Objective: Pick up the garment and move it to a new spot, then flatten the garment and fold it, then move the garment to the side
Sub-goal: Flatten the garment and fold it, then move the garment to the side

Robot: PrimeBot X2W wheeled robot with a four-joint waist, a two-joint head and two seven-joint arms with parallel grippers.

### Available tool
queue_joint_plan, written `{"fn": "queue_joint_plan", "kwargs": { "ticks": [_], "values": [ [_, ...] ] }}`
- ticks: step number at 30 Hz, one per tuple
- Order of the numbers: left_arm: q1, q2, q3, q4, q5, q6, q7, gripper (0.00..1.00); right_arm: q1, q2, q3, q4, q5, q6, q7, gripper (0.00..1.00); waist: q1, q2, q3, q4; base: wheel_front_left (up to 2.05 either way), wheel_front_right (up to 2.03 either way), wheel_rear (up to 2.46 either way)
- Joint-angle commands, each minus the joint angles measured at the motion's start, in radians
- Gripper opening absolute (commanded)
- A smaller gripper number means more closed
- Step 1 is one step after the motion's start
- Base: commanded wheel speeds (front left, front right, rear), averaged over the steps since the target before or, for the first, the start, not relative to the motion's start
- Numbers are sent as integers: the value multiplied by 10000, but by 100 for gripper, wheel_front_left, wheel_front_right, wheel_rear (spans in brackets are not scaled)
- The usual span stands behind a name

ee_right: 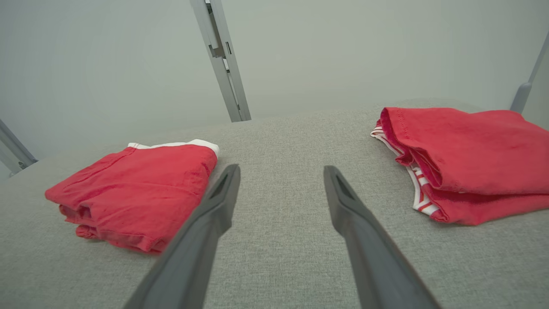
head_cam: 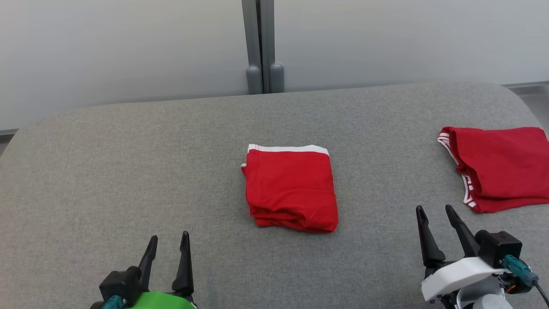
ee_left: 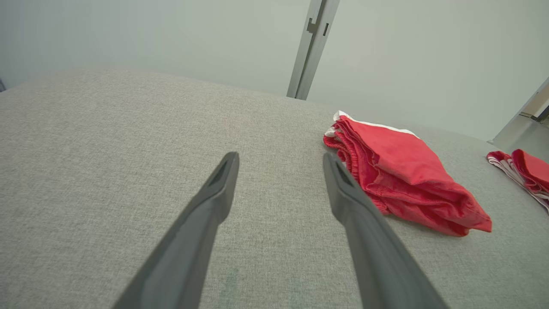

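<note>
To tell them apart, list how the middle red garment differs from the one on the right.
The middle garment is a compact, thick bundle; the right garment lies wider and flatter. The middle garment has a plain white band; the right garment has red-and-white striped trim. Both are red.

**Soft, even light; wide-angle bending at the wrists**

Bright, diffuse light from overhead falls evenly on the grey fabric-covered bench (head_cam: 128,171), whose weave reads matte. The folded red garment with a white band (head_cam: 291,189), ahead of and between the left tool (head_cam: 169,236) and the right tool (head_cam: 434,208), casts a thin, soft-edged shadow along the side nearest them. The head view is sharp throughout. In both wrist views the wide lens bows the bench's far edge and tilts the grey upright post (ee_left: 311,47). Each tool's dark fingers (ee_right: 206,240) blur toward the bottom edge, while the cloth beyond is crisp.
</note>
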Motion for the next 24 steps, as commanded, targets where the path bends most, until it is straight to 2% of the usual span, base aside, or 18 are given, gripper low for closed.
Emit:
{"fn": "queue_joint_plan", "kwargs": {
  "ticks": [1,11,18,21,24],
  "values": [
    [-145,-2,40,6,60,-61,-27,100,-44,-38,3,40,-72,-9,-39,100,0,-1,2,4,0,0,0],
    [-224,-42,107,25,204,-143,-27,100,-116,-38,11,169,-187,-11,-39,100,0,-1,14,14,0,0,0],
    [-360,-66,-9,19,296,-203,-27,100,-636,-39,-212,1016,-814,-11,-33,100,0,-1,29,200,0,0,0],
    [-453,-72,-31,-18,320,-213,-27,100,-1255,-41,-249,1220,-1187,-11,265,100,0,-1,73,288,0,0,0],
    [-471,-74,-52,-68,364,-228,-27,100,-2060,-36,-193,1333,-1575,-11,1090,100,0,-1,162,418,0,0,0]
  ]
}}
